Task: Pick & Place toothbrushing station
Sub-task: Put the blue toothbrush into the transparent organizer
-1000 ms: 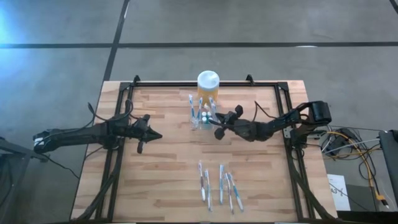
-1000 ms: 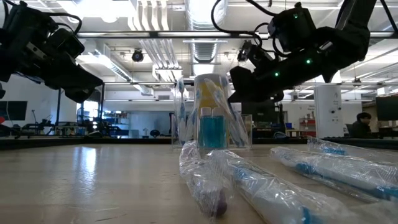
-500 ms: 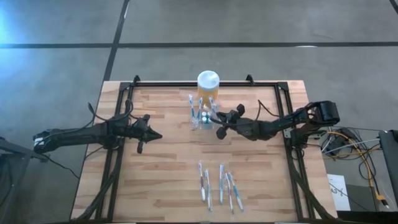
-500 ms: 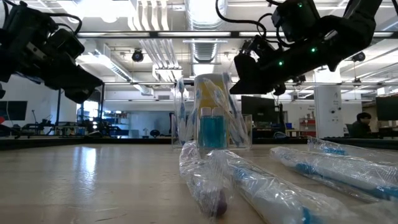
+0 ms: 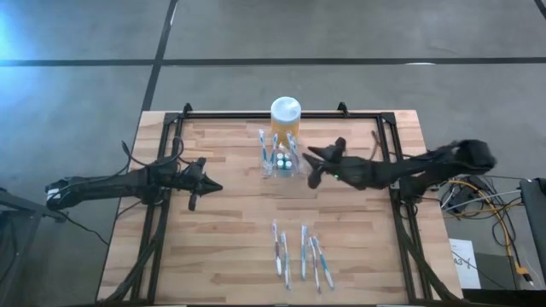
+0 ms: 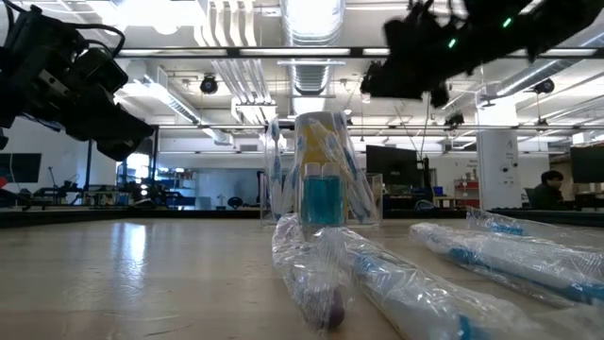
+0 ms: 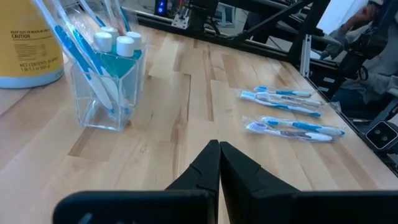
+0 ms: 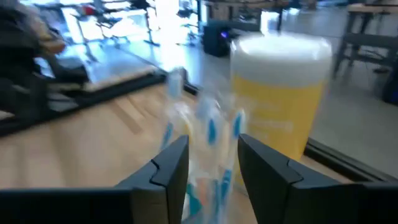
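The toothbrushing station (image 5: 278, 161), a small clear holder w/ blue-handled brushes and a blue-liquid compartment w/ white caps, stands upright on the wooden worktop (image 5: 230, 247) near the far-centre, just in front of the yellow jar (image 5: 285, 119) w/ white lid; from above the two look touching or nearly so, can't tell which. In the left wrist view the station (image 7: 106, 81) sits beside the jar (image 7: 28, 43), brushes leaning out of it. Right tool (image 5: 312, 168) is up off the worktop, just to the right of the station, not touching it; its fingers (image 8: 168, 171) are apart, w/ the station (image 8: 202, 155) seen blurred in the gap ahead and the jar (image 8: 277, 93) behind that. In the low view the right arm (image 6: 453, 42) hangs high, above and right of the station (image 6: 316, 184). Left tool (image 5: 207, 184) waits well to the left of the station, over the worktop, fingers (image 7: 208, 168) pressed together, holding nothing. Several wrapped toothbrushes (image 5: 300, 253) lie flat in a loose row at the near-centre of the worktop, well apart from the station; in the low view they (image 6: 377, 274) lie close to the camera in clear plastic. A person (image 6: 550, 189) sits far off in the room behind.
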`<state>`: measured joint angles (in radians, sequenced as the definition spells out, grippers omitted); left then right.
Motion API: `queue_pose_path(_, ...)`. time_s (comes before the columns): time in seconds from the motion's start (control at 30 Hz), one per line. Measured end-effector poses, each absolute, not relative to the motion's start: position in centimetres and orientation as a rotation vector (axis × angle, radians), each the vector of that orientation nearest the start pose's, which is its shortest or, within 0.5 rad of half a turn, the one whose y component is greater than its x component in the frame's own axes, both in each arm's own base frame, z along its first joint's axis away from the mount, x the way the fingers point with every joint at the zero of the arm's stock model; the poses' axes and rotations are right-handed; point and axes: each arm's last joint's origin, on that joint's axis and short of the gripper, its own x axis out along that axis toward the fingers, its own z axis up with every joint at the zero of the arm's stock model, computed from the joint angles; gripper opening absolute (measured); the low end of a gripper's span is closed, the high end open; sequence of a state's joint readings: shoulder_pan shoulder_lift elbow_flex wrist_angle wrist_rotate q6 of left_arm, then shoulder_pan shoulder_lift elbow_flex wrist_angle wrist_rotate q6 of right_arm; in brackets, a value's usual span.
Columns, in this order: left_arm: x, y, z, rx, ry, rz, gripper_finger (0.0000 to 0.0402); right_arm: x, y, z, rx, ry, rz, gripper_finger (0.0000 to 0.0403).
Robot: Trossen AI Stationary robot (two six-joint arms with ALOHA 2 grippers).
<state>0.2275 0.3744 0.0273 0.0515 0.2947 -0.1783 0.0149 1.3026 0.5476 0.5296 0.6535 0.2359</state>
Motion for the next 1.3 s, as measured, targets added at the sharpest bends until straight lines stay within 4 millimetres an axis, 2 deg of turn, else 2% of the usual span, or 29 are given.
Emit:
queue_pose_path(0.27,11.5,1.8,14.5,-0.252,0.29,-0.041,0.0012,20.2,1.7,27.3,0.206,0.149,-0.484,0.012)
queue_pose_path(0.4,11.5,1.8,14.6,-0.252,0.287,-0.042,0.0012,17.2,2.9,28.9,0.279,0.208,-0.405,0.0109)
queue_pose_path(0.5,11.6,1.8,14.7,-0.249,0.272,-0.043,0.0012,15.4,3.5,29.3,0.387,0.253,-0.376,0.01)
queue_pose_path(0.67,11.7,1.8,15.1,-0.243,0.233,-0.049,0.0012,13.8,4.6,27.1,0.592,0.463,-0.314,0.0087)
queue_pose_path(0.8,11.7,1.8,15.1,-0.244,0.232,-0.053,0.0012,14.0,5.9,24.4,0.695,0.587,-0.337,0.0078)
queue_pose_path(0.93,11.7,1.8,15.1,-0.244,0.232,-0.053,0.0012,15.2,7.3,21.8,0.748,0.653,-0.367,0.0078)
queue_pose_path(1.1,11.7,1.8,15.1,-0.244,0.232,-0.053,0.0012,16.9,8.9,19.6,0.766,0.721,-0.416,0.0078)
queue_pose_path(1.3,11.7,1.8,15.1,-0.227,0.231,-0.055,0.0012,19.4,11.1,18.4,0.794,0.831,-0.361,0.0071)
